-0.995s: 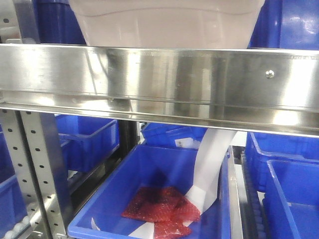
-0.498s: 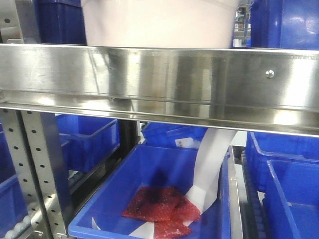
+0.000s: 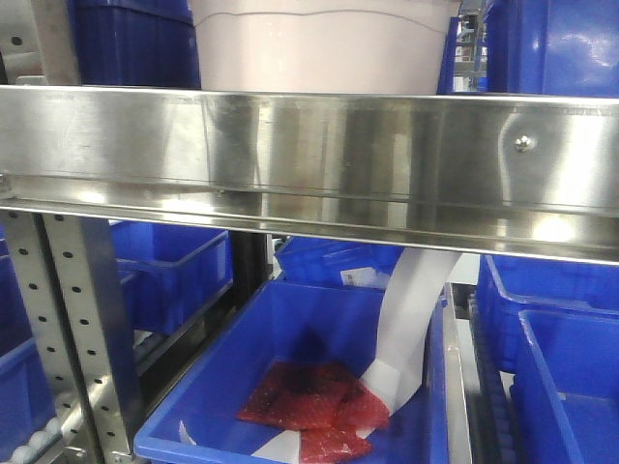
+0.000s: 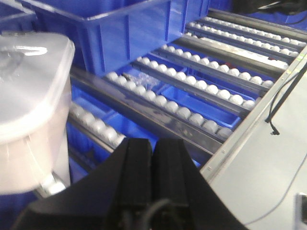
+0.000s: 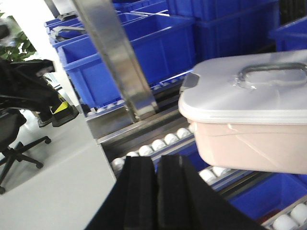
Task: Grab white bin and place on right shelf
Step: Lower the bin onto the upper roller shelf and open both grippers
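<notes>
White bin (image 3: 324,48) sits behind the right shelf (image 3: 309,155) rail.
Front view: a label (image 3: 358,277) below is too blurred to read. Left wrist: left gripper (image 4: 152,158) pinched together, empty, apart from the bin. Right wrist: right gripper (image 5: 156,175) likewise closed, bin beyond it over rollers (image 5: 163,141).

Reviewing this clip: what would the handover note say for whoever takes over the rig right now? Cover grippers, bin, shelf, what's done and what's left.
Left gripper: shut, empty; the white bin lies at the left of its wrist view, untouched.
Right gripper: shut, empty; the bin is beside it, not touched.
White bin: lid on, sitting on the roller tracks of the right shelf, behind its front rail, between blue bins.
Done: the bin appears placed and released.
Left: probably only to check that it sits squarely and to back the arms away.
</notes>
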Robot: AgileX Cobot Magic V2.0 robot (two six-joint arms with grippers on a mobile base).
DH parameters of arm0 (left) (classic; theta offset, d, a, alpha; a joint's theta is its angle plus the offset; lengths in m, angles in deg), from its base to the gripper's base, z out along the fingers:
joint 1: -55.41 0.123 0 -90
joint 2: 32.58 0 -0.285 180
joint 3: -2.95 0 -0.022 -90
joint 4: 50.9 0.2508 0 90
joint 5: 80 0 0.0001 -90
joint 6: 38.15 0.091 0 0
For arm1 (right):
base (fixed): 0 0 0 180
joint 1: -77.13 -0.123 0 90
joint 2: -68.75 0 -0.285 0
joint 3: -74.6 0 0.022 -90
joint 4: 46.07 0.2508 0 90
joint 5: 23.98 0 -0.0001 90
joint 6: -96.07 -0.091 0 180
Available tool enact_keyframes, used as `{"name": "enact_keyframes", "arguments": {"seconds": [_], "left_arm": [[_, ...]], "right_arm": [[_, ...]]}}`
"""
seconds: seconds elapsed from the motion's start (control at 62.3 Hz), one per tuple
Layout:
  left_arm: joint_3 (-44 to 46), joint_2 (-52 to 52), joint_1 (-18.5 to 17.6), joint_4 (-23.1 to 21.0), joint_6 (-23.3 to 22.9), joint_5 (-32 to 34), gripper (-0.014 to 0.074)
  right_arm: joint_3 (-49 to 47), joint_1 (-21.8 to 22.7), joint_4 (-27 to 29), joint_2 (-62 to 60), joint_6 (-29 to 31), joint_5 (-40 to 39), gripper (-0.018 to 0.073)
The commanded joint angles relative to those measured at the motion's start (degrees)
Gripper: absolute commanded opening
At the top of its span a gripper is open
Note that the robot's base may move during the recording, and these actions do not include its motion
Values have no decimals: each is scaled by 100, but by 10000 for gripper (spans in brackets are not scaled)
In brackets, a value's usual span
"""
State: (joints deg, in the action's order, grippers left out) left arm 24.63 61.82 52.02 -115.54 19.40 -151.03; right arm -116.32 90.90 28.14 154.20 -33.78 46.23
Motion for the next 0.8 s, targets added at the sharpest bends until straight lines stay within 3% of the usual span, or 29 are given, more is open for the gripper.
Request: {"name": "enact_keyframes", "arguments": {"seconds": [0.0, 0.257, 0.401, 0.466, 0.53, 0.787], "left_arm": [[179, -313, -20, 75, -502, -418, -119], [26, -716, -20, 2595, -2125, 245, -118], [-542, -1036, -124, 4303, -3259, 758, -118], [-920, -1204, -237, 4868, -3662, 1005, -118], [-1486, -1522, -384, 5106, -3811, 1532, -118], [-4257, -3464, -614, 4926, -3789, 4413, -118]], "right_arm": [[261, 20, 62, -550, -33, -204, 74], [2543, 20, -1650, -2240, -617, -2288, 74], [3742, 20, -2232, -3218, -775, -3616, 74], [4182, 20, -2483, -3597, -775, -4046, 74], [4590, 20, -2754, -4021, -775, -4451, 74], [5608, 20, -2712, -5437, -775, -4756, 74]]}}
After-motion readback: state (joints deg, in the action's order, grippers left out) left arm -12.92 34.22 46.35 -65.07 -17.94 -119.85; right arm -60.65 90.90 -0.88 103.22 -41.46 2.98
